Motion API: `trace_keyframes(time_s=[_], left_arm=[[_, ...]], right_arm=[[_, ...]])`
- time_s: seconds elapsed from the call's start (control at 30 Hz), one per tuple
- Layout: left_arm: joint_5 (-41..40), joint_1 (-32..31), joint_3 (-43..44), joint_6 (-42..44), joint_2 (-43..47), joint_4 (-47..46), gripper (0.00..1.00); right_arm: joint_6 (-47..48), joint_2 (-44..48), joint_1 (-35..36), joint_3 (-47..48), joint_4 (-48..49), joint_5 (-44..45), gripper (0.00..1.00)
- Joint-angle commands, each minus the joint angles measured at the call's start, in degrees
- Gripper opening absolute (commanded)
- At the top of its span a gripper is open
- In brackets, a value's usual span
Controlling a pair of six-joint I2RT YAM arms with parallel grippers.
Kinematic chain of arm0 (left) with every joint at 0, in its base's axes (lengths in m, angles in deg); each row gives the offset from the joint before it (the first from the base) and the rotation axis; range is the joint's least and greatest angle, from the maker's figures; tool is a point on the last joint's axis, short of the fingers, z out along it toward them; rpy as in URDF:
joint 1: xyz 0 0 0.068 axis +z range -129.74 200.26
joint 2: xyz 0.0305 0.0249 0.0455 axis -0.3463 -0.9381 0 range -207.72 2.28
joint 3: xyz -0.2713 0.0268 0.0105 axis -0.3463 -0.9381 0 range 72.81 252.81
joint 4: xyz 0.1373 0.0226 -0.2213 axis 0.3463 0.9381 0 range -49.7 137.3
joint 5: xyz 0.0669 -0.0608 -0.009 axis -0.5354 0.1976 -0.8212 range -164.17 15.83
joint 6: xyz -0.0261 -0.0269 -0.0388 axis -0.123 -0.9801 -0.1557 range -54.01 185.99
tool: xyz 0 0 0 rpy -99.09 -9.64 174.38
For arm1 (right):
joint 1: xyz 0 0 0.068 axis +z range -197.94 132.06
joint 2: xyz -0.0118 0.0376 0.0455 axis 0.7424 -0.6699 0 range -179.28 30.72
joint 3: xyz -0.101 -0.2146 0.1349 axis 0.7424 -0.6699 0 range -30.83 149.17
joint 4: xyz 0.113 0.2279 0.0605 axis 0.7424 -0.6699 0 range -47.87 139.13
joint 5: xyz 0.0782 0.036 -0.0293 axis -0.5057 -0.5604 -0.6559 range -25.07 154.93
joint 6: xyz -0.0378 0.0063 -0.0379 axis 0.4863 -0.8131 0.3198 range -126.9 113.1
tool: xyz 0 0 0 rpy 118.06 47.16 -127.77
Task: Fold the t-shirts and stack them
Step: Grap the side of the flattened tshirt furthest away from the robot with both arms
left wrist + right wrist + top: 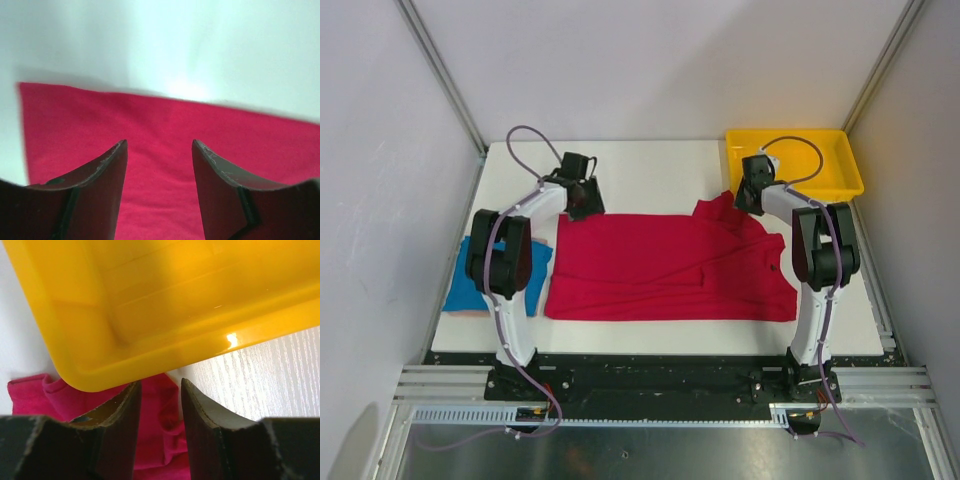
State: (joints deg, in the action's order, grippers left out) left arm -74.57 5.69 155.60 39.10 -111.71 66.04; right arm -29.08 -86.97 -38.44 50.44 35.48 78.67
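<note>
Top external: I see blue shirt point(460, 287) folded, red shirt point(660, 272) not yet; left fingers point(107, 167) and right fingers point(125, 412) spread, empty.

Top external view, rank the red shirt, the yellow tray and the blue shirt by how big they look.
Red shirt, clearly largest.
Yellow tray next.
Blue shirt smallest, but the left arm hides part of it, so that pair is unsure.

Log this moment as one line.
red shirt: partly folded | blue shirt: at left | left claw: open over red shirt's far edge | right claw: open over sleeve beside yellow tray
</note>
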Motion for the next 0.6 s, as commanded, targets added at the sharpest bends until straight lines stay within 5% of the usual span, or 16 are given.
trace_keyframes(time_s=[0.0, 0.57], left_arm=[[-10.05, 2.32, 2.49, 0.94, 2.66, -0.74, 0.59], [-17.97, 6.36, 5.51, 0.70, -4.25, -0.47, 0.55]], right_arm=[[1.11, -0.85, -0.20, 3.32, 1.78, 1.02, 0.43], [2.43, -5.90, -0.41, 9.55, 0.53, -1.10, 0.45]])
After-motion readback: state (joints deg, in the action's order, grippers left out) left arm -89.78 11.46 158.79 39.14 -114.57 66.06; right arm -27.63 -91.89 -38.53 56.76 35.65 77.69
